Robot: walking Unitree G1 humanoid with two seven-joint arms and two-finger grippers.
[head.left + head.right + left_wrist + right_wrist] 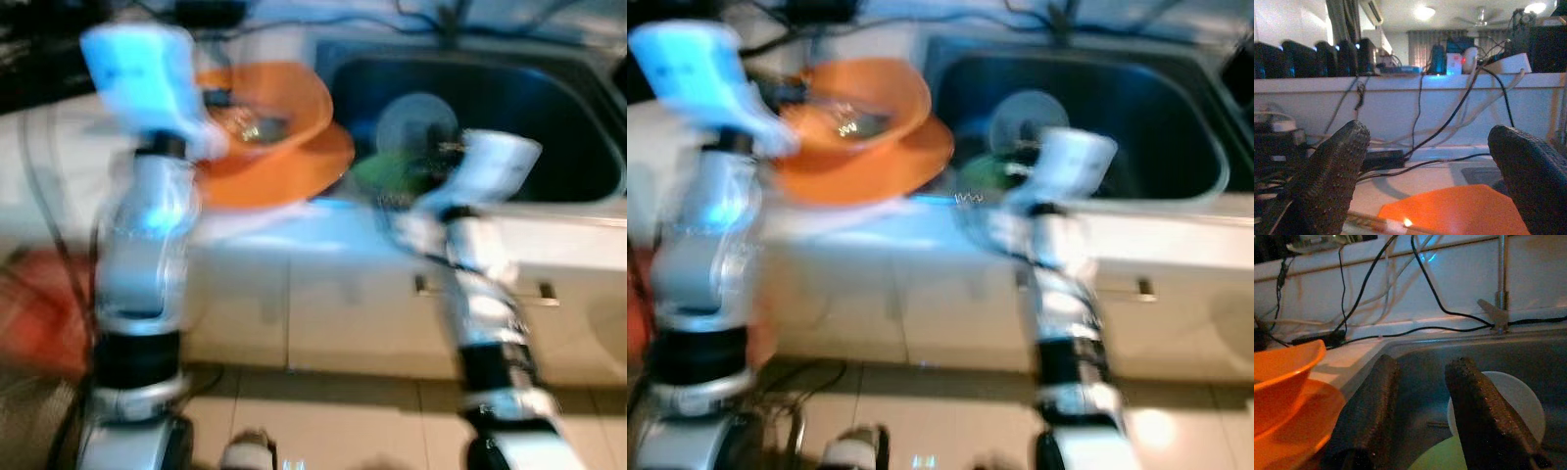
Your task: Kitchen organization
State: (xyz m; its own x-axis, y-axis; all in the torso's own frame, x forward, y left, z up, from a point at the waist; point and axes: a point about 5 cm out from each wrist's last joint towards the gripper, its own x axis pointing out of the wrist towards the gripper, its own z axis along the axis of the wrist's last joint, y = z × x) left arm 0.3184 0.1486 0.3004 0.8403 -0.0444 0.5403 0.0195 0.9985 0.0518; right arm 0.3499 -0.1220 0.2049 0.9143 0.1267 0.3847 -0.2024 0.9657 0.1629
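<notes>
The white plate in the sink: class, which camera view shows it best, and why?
The right wrist view: the white plate is sharp there, lying in the sink partly behind one of the right gripper's fingers. Both eye views show it blurred, as a pale disc. The left wrist view faces the counter and cables instead.

Silver arms with black joints, textured black pincer fingers
</notes>
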